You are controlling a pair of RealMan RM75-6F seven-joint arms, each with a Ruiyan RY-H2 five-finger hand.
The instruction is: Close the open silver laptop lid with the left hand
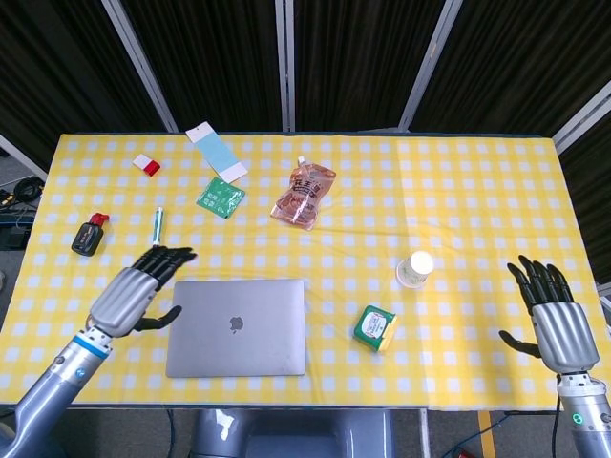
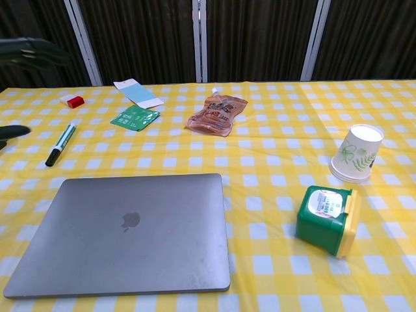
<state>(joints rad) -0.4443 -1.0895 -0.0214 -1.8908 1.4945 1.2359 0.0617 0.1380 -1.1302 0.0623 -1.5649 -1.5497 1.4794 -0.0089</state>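
Laptop: the silver laptop lies flat on the table near the front edge, lid fully down, logo facing up. Judged from this, the closing looks done.

Left hand: the left hand hovers just beside the laptop's left rear corner, fingers spread, grasping nothing and touching nothing. In the chest view only blurred dark bits show at the left border, probably its fingers, too vague to be sure.

Right hand: the right hand is raised well to the right of the laptop, near the table's right edge, fingers apart, empty.

Handling: the laptop looks rigid, fairly heavy for its thinness, with a smooth metal skin that fingers could slip on. A flat press on the lid's top, away from the hinge, would suit it better than a pinch; the screen beneath is the fragile part, so a gentle push is wiser than a slap.

Containers: a paper cup stands mouth-down to the right of the laptop, so its inside is hidden. A green tub with a yellow lid lies tipped on its side just right of the laptop, lid on; contents cannot be told. A sealed reddish pouch lies behind the laptop.

Other things: a green marker lies behind the laptop's left corner, near the left hand.
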